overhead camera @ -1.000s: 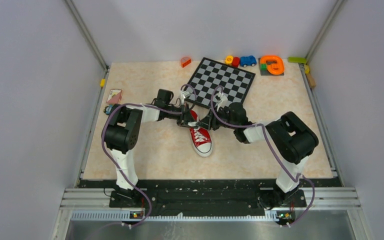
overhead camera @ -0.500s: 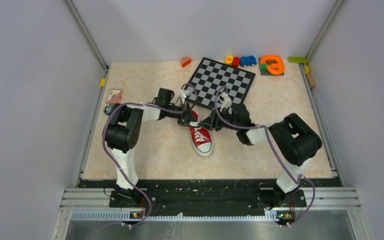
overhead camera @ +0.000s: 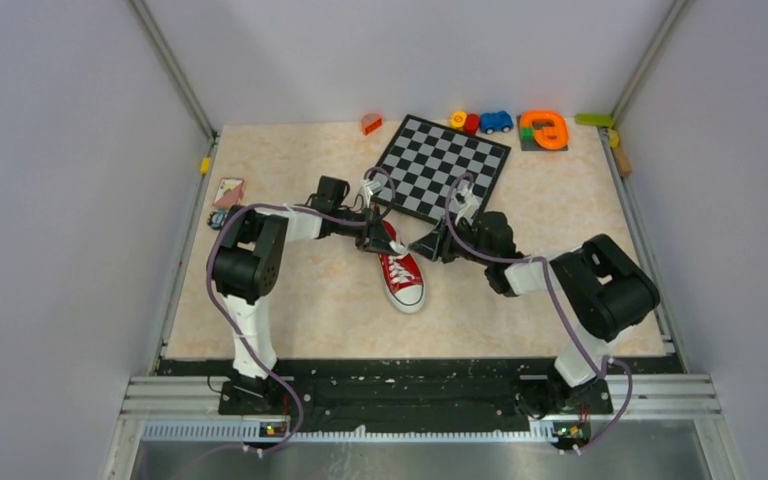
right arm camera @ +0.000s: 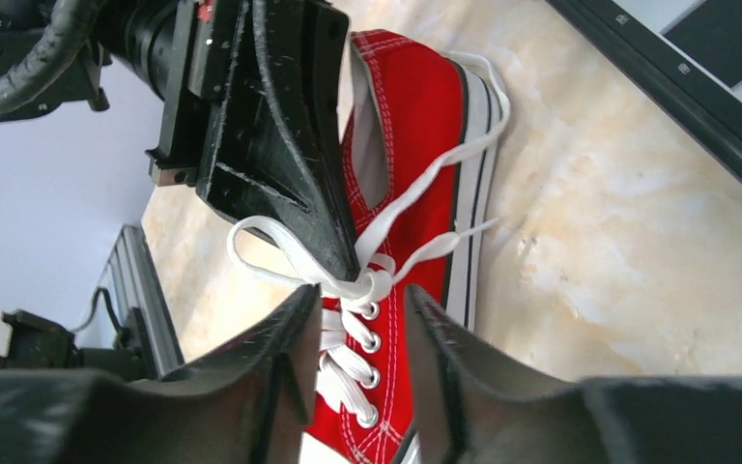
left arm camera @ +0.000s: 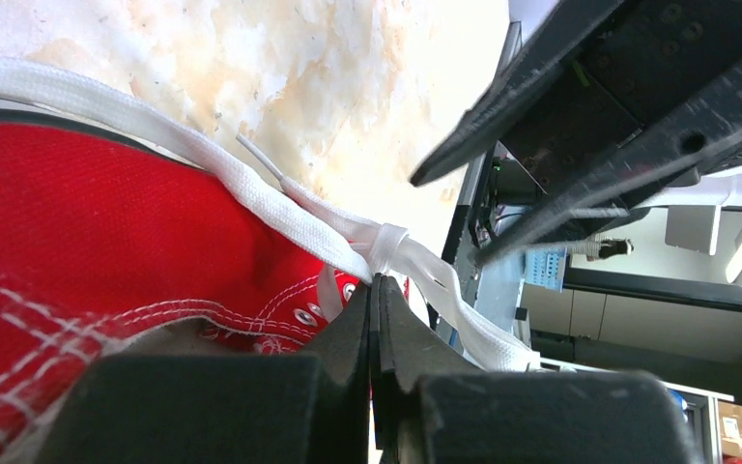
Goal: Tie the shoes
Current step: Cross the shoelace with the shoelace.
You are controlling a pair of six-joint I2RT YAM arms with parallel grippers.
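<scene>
The red shoe lies mid-table, its white toe cap toward the arms. My left gripper sits at its tongue end, shut, its tips pinching the white lace at the knot. Lace strands run off across the red canvas. My right gripper hovers just right of the shoe, open and holding nothing; between its fingers I see the laced eyelets. A lace loop hangs out beside the left gripper's fingers. The right gripper also shows in the left wrist view.
A chessboard lies just behind the shoe. Toys line the back edge: an orange piece, a blue car and an orange ring. A small card sits at the left edge.
My right gripper has drawn back a little to the right, with its arm shifting right. The left gripper and the shoe have stayed put.
</scene>
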